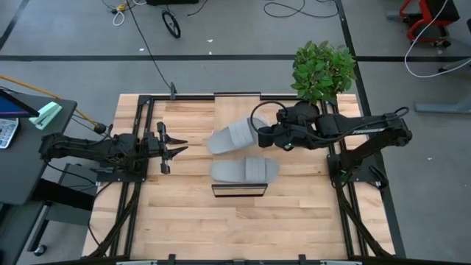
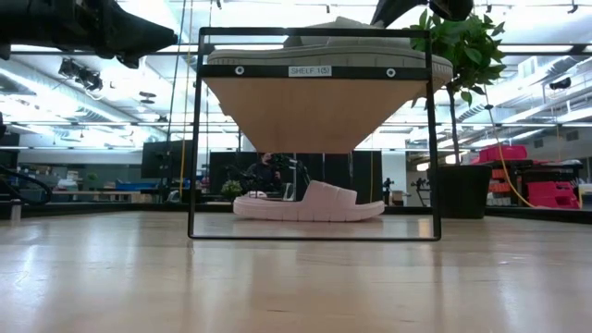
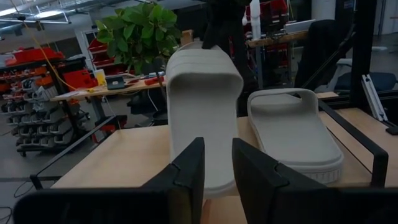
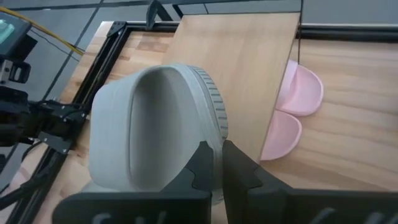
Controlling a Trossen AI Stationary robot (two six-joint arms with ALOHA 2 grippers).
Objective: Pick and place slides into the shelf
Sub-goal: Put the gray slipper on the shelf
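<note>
The right gripper (image 1: pixel 259 137) is clenched on one grey slide (image 1: pixel 229 138), pinching its edge and holding it tilted over the shelf (image 1: pixel 237 110) — the long light-wood plank in a dark metal frame that runs across the middle of the table (image 1: pixel 184 213). In the right wrist view the thin fingers (image 4: pixel 200 163) sit almost together on the slide's rim. The second grey slide (image 1: pixel 245 171) lies flat on the plank top, just beside the held one and nearer the shelf's front end. Both pink slides (image 4: pixel 292 115) rest on the table under the shelf, their toes peeking out past the plank's edge; the low view shows one of them (image 2: pixel 310 203) beneath the rack. The left gripper (image 1: pixel 176 149) hovers well apart from the slides on the left side of the table, grasping nothing — its fingers (image 3: pixel 186 177) stand slightly parted. A potted plant (image 1: pixel 322 70) stands at the far right corner.
</note>
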